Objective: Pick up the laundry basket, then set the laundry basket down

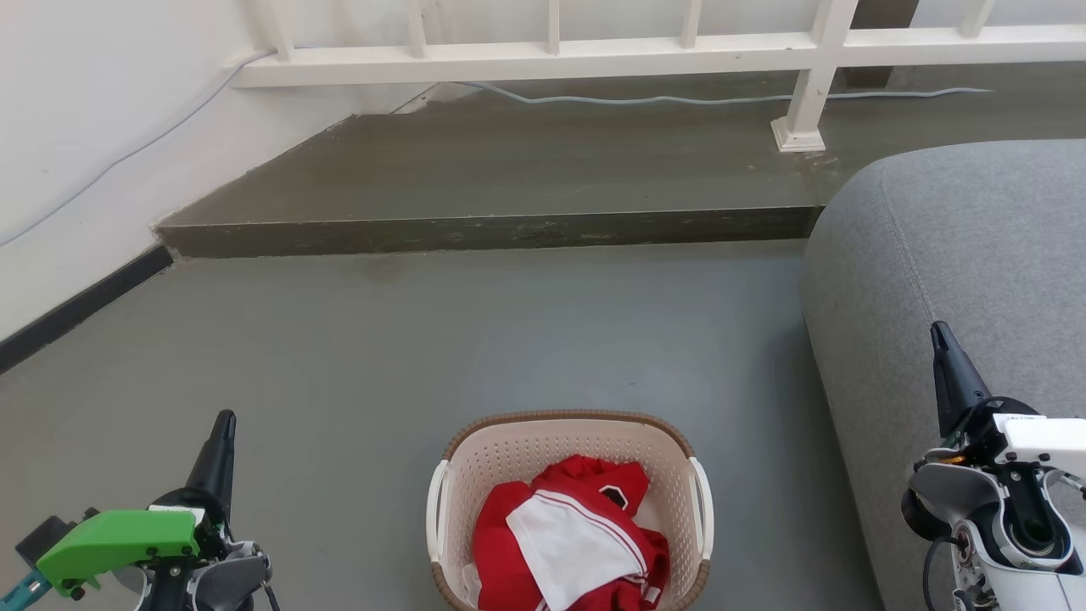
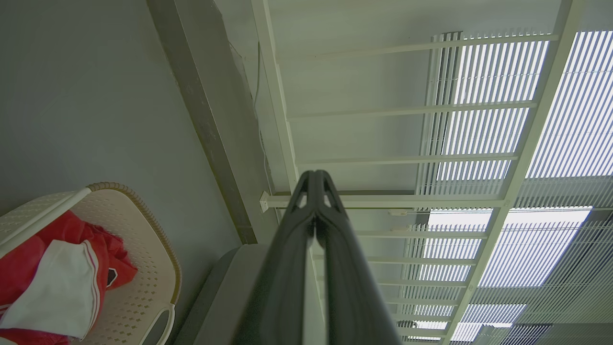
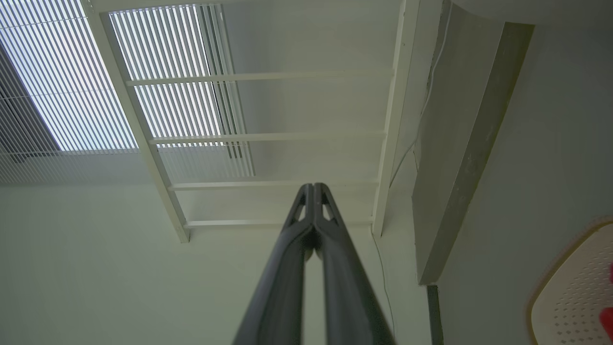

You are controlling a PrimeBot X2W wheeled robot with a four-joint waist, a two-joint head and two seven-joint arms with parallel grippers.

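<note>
Low at the left of the head view, the left gripper point(image 1: 225, 422) points up the picture with its two dark fingers pressed together, holding nothing; its own wrist view shows the same tips meeting point(image 2: 316, 176). On the other side the right gripper point(image 1: 938, 331) rises in front of the grey sofa point(image 1: 959, 246), and its fingers are likewise closed tip to tip and empty point(image 3: 313, 187).

Between the two arms, and touching neither, the laundry basket point(image 1: 526, 454) stands upright on the grey floor point(image 1: 407, 339), near the sofa's front but apart from it. Its brown woven rim and both white side handles are free. Inside lies a crumpled red and white garment point(image 1: 577, 535), which also shows in the left wrist view point(image 2: 62, 273) within the perforated cream wall point(image 2: 143, 268). A corner of the basket point(image 3: 574, 292) shows in the right wrist view, with a red sliver at the edge that is probably the same cloth.

Beyond the basket a low concrete step point(image 1: 492, 229) crosses the floor, with a pale cable point(image 1: 636, 100) trailing along it under a white railing point(image 1: 543, 55).
</note>
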